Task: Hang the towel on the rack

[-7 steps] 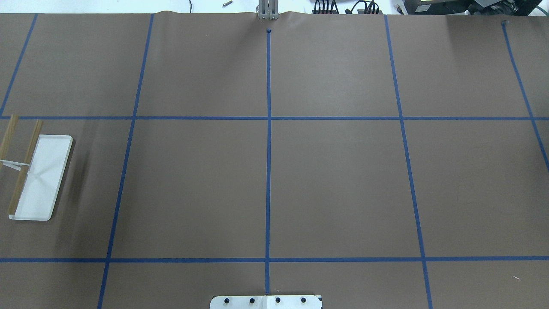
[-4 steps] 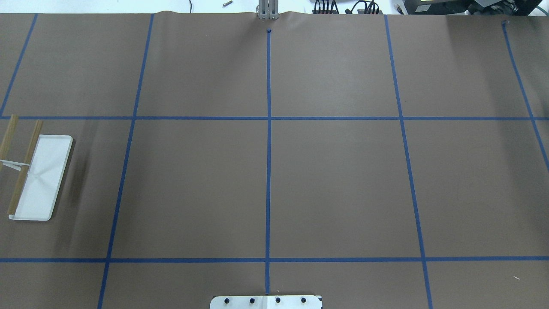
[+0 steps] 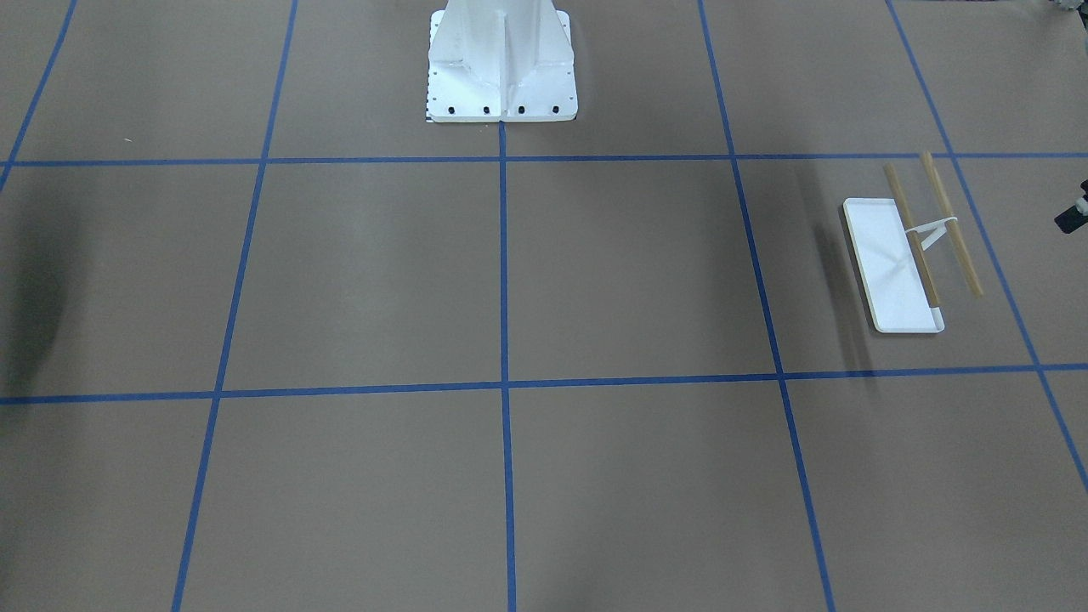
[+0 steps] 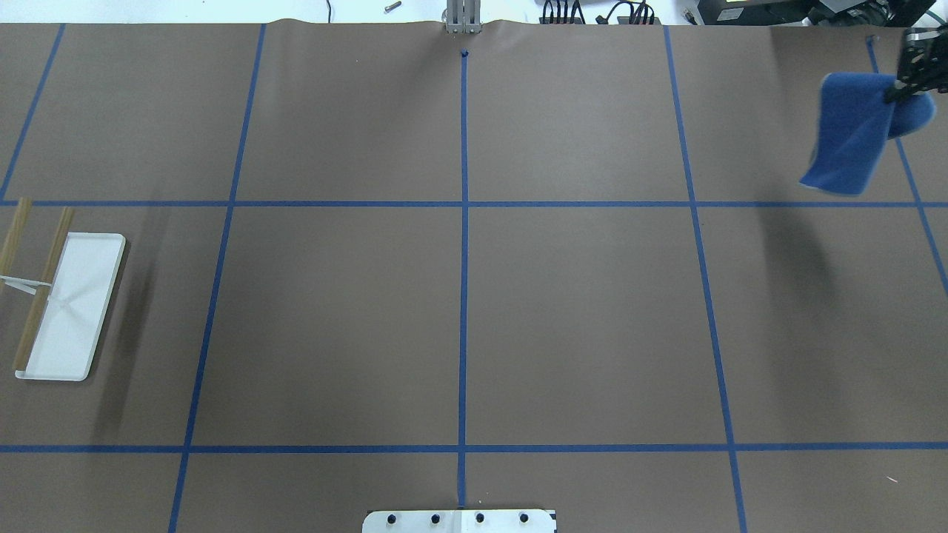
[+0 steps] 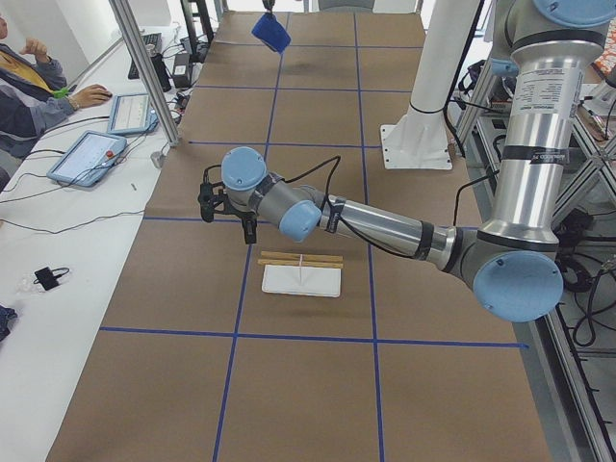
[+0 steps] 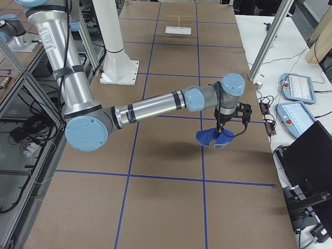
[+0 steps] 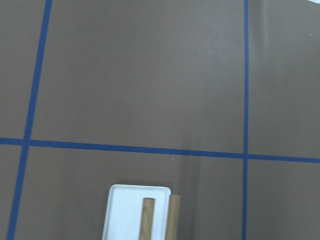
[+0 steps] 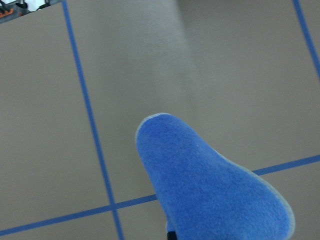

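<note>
So far only the pickup looks done: the right fingers [image 4: 911,78] grip the towel [image 4: 844,137], which dangles above the surface [image 4: 578,318] at the robot's right end, well apart from the bare rack [image 4: 74,326] near the left fingers [image 5: 249,227], which are open and empty, leaving the carry across and the draping.

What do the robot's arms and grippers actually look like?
The left arm and the right arm look alike: silver metal tubes joined by rounded pale-blue caps, with black bands at some joints. A thin black cable loops near each wrist. The upright tubes carry small printed labels, too small to read. The left gripper and the right gripper are small, black and boxy.
</note>
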{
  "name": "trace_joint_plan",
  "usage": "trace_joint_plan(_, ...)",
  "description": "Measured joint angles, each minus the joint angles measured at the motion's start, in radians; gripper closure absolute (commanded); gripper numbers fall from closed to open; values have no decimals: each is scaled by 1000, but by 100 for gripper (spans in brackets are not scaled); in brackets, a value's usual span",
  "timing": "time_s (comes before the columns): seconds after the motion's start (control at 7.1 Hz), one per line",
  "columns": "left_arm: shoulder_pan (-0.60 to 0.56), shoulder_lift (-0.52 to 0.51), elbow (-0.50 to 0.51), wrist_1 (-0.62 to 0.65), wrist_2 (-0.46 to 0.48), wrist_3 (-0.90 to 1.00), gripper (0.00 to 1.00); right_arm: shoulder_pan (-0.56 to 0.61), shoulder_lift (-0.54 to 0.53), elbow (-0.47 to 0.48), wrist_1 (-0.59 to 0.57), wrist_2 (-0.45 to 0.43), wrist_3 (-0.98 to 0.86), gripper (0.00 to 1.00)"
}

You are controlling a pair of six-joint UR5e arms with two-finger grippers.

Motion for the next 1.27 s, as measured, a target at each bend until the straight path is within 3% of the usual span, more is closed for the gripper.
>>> trace_joint_plan(0.28, 52, -94, 8, -23, -9, -255, 2, -130, 109, 74, -1, -30, 338, 100)
trace_joint_plan(0.85, 145, -234, 84, -122, -5, -631, 1, -366, 390, 82, -2, -171, 922, 100)
trace_joint_plan(1.13, 217, -346, 108, -171, -1, -1044, 1, -441, 517, 44, -16, -274, 1119, 100)
trace_joint_plan(1.27, 265, -373, 98, -259, 20, -1276, 1, -462, 585, 9, -28, -322, 1208, 100)
